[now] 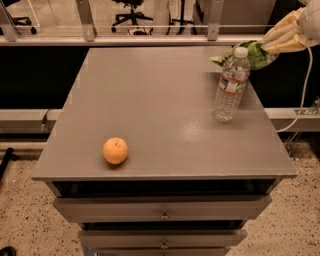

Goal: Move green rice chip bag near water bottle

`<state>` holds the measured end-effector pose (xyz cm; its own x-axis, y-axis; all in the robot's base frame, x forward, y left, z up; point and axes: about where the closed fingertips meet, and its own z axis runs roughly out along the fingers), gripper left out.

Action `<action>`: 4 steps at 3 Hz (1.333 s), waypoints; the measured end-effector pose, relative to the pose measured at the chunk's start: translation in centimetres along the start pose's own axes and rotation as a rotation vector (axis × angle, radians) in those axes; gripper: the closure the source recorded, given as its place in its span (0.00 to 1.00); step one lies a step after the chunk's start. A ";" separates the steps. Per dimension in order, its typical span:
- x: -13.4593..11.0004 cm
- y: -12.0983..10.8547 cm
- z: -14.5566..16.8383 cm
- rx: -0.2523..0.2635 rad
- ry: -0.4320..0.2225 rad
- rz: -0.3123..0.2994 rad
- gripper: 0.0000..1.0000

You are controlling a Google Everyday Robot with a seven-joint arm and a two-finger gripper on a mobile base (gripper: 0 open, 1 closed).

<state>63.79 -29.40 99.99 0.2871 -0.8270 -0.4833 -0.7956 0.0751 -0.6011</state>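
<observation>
1. The tool [274, 44] is at the upper right, past the far right corner of the table [150, 95]. Its pale cream fingers [286, 36] are clamped on the right end of the green rice chip bag [258, 56].
2. The green rice chip bag sticks out leftward from the tool, crumpled. It lies directly behind the white cap of the water bottle [230, 87] in this view. Whether the bag touches the table or the bottle cannot be told.
3. The water bottle stands upright on the table near its right edge, towards the far side. It is clear and ribbed, with a thin red-and-white band. How full it is cannot be made out.
4. The table has a flat, matte grey top. An orange [115, 150] rests near its front left, well apart from the bottle and the bag.
5. Below the top, past a dark gap, are two grey drawers [162, 209], each with a small central knob. Their contents are hidden.
6. A white cable [303, 85] hangs down from the tool side at the right.
7. The floor [22, 210] is speckled. Behind the table runs a rail with metal posts [86, 20]. Beyond it stands an office chair [131, 9].
</observation>
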 end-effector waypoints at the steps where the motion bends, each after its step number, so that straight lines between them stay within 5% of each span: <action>1: 0.4 -0.1 1.8 0.001 0.028 0.003 1.00; 4: 1.8 4.0 7.8 -0.028 0.092 -0.057 1.00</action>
<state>65.33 -26.26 91.72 0.2832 -0.8774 -0.3872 -0.7942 0.0118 -0.6075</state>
